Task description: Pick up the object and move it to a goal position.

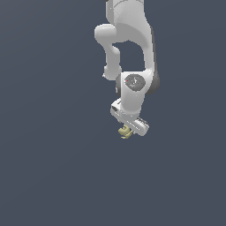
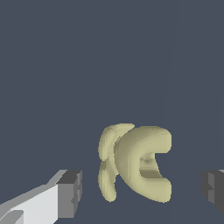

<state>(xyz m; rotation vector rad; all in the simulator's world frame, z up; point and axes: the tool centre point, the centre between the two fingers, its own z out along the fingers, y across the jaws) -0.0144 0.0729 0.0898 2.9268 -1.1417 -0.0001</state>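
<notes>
The white arm reached down from the top of the exterior view, its wrist bent so that the gripper pointed at the flat, dark blue-grey floor. Just under the hand, at its lower edge, the object showed as a small pale yellow-tan lump — partly covered by the hand's white body, so only its curled tip stood clear toward the exterior view's left.

In the wrist view the object filled the middle of the frame. It was knobbly and irregular: a thick curled piece shaped like a hook or an open C, with a shaded hollow inside the curl, and a thinner, lumpy lobe pressed against its outer side. It lay between the two fingers, whose dark grey pads sat near opposite edges of the picture. One pad, on a white finger body, stood well clear of the thin lobe; the other pad was largely cut off by the frame edge and likewise stood apart from the thick curl. The gripper was thus spread wide, with bare floor visible on both sides of the object and neither pad touching it.

Whether the object rested on the floor could not be told from either view — no shadow or contact line was drawn.
</notes>
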